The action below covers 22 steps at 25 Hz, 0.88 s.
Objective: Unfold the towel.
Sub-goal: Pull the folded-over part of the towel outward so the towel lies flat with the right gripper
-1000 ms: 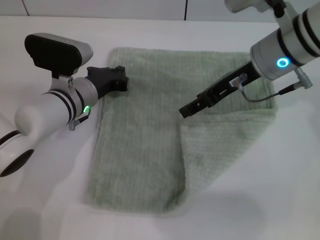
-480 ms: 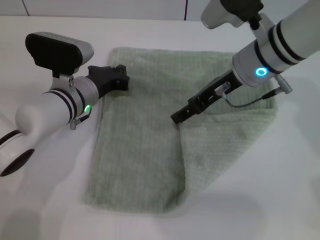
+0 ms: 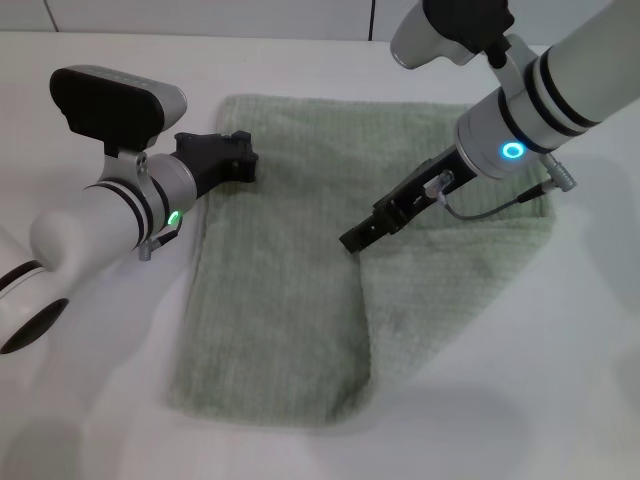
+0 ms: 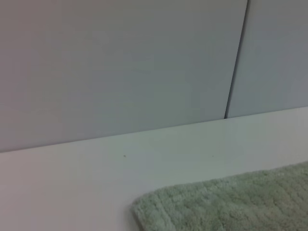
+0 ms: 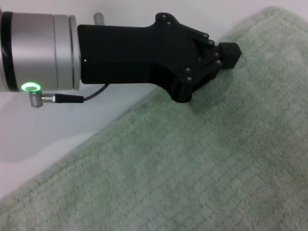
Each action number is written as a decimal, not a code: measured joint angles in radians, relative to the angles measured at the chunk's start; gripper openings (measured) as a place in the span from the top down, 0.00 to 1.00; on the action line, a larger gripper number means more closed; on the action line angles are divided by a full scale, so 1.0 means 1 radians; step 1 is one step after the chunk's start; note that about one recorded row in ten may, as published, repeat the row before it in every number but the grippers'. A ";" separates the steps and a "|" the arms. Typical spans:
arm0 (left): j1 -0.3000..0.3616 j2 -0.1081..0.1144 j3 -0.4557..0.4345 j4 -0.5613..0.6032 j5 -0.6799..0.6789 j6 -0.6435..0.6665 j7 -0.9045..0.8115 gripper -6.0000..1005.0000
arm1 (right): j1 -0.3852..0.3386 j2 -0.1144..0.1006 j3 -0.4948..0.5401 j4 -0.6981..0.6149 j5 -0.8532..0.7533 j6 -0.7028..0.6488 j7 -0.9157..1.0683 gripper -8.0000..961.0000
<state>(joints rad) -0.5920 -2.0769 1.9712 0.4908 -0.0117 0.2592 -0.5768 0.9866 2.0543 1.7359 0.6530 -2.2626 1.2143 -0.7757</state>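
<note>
Towel [image 3: 290, 290] work on a white table [image 3: 560, 400] stands partly finished, by the look of things: the pale sage-green cloth lies mostly flat before the robot, yet its right-hand portion is doubled over on itself, a flap of the near-right corner folded in along a slanting outer crease, its tip at mid-cloth. That flap remains to be opened out; the left-hand half already lies in a single smooth layer, as far as the head view shows.

Nearest the robot, the towel's front edge sits rounded and slightly rumpled at the foot of the fold. As it lies, the cloth's longer run goes from near to far, its ribbed lines following the same direction, with the far edge roughly parallel to the table's back edge and the wall panels [image 4: 120, 62] beyond.

Mid-scene, the right gripper [image 3: 352, 239] reaches down from the right, its tip at the top corner of the folded flap, away from the crease; whether its jaws are open or closed on the fabric cannot be told from the head view, and its own wrist camera does not show them.

Farther back on the left, the left gripper [image 3: 244, 160] rests at the towel's far-left corner. The right wrist view shows the left gripper with jaws drawn together, its tip on or just over the towel's edge; whether any cloth is pinched between them cannot be told.
</note>
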 joint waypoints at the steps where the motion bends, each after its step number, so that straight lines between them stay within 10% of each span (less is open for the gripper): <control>1: 0.000 0.000 0.000 0.000 0.000 0.000 0.000 1.00 | 0.000 0.000 0.000 0.000 0.000 -0.002 0.000 0.21; 22: 0.000 0.000 0.000 -0.007 0.002 0.000 0.000 1.00 | 0.000 0.004 -0.009 -0.012 0.000 -0.004 0.000 0.21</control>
<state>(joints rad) -0.5921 -2.0769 1.9711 0.4837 -0.0094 0.2592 -0.5768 0.9864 2.0583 1.7272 0.6410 -2.2627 1.2098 -0.7758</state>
